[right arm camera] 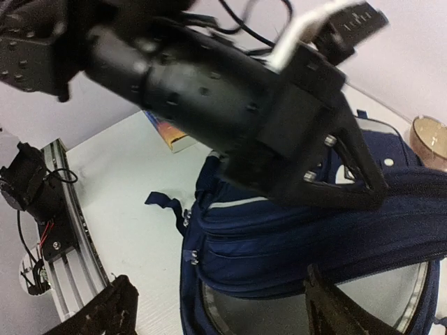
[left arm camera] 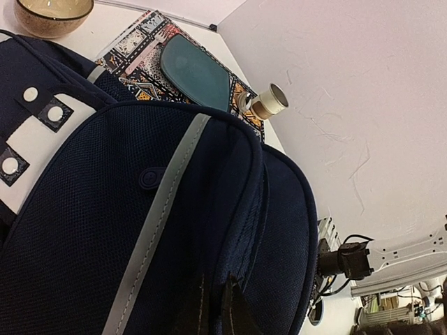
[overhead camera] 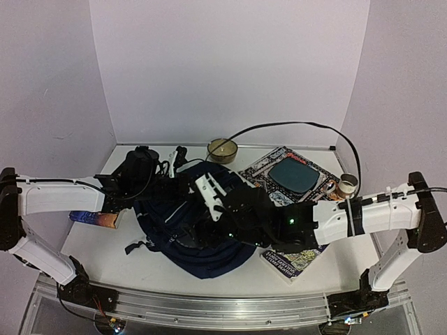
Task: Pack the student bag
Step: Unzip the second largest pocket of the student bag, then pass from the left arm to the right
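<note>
The student bag [overhead camera: 199,244], navy with a grey stripe and a white patch, lies in the middle of the table. My left gripper [left arm camera: 213,307] is shut on a fold of its fabric beside the zipper and holds the upper flap raised; from above it sits over the bag's top [overhead camera: 213,202]. A flat grey surface [right arm camera: 314,310] shows inside the mouth of the bag [right arm camera: 279,230]. My right gripper [right arm camera: 216,286] hovers at that opening, jaws wide apart with nothing between them. Its fingers [right arm camera: 108,310] flank the bag's edge.
A tan bowl [overhead camera: 222,148] stands at the back. Right of the bag lies a patterned placemat [overhead camera: 269,164] with a dark teal pad [overhead camera: 292,176] on it, and a mug. A colourful book [overhead camera: 94,218] lies left. Another one [overhead camera: 293,262] lies under the right arm.
</note>
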Controlling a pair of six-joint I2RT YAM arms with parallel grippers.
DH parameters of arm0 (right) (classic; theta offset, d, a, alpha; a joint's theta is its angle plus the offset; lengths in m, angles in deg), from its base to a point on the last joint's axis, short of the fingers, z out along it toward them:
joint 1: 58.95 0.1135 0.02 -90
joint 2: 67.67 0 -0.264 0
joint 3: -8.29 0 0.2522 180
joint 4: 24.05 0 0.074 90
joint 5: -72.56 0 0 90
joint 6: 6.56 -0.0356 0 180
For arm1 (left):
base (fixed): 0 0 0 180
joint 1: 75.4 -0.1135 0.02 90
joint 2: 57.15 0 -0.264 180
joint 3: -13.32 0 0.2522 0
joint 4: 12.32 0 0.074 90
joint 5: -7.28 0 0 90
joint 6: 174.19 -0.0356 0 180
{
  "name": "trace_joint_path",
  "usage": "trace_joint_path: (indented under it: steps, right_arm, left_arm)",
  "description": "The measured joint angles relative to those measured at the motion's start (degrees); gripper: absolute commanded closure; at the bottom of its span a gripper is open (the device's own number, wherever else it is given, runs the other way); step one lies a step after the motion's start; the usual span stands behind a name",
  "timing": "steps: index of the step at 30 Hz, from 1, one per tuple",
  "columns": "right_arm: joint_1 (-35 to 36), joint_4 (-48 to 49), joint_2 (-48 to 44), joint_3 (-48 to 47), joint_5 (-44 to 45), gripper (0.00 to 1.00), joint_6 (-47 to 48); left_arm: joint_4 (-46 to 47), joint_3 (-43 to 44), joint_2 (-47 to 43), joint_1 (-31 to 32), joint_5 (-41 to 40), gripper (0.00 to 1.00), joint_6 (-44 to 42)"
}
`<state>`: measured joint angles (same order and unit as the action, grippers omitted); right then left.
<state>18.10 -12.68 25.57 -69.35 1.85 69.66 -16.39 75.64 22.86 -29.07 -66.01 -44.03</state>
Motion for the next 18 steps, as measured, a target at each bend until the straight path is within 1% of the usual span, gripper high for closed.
trace_joint_path:
  steps: [4, 7, 9, 11, 12, 15, 17, 18]
  right_arm:
    - [-4.96, -0.78, -0.38, 2.99, -4.18, 0.14, -8.22]
    - [-7.11, -1.28, -0.26, 4.35, -6.45, 0.15, -13.95]
    - [-7.63, -1.01, -0.10, 4.53, -7.78, 0.17, -16.98]
    - [-8.01, 0.06, 0.25, 4.60, -9.43, 0.22, -19.55]
    - [-8.17, 0.68, 0.56, 4.60, -10.13, 0.29, -20.27]
    - [-8.91, 2.30, 2.08, 4.35, -12.43, 0.53, -22.52]
    - [-9.53, 3.14, 3.58, 3.91, -13.43, 0.67, -23.40]
    - [-9.90, 3.48, 4.23, 3.74, -13.94, 0.72, -24.07]
  left_arm:
    - [0.09, 0.10, 0.32, 0.00, 0.05, 1.00, -0.95]
    - [0.47, 0.22, 1.09, 0.00, 0.22, 1.00, -1.25]
    - [0.42, 0.50, 1.56, 0.00, 0.25, 1.00, -1.36]
    - [0.44, 1.13, 2.20, 0.00, 0.52, 1.00, -1.39]
    - [0.43, 1.44, 2.49, 0.00, 0.66, 1.00, -1.40]
    - [0.55, 2.13, 3.53, -0.04, 1.20, 1.00, -1.50]
    - [0.71, 2.23, 3.80, -0.04, 1.38, 0.95, -1.71]
    - [0.75, 2.23, 3.82, -0.04, 1.41, 0.91, -1.92]
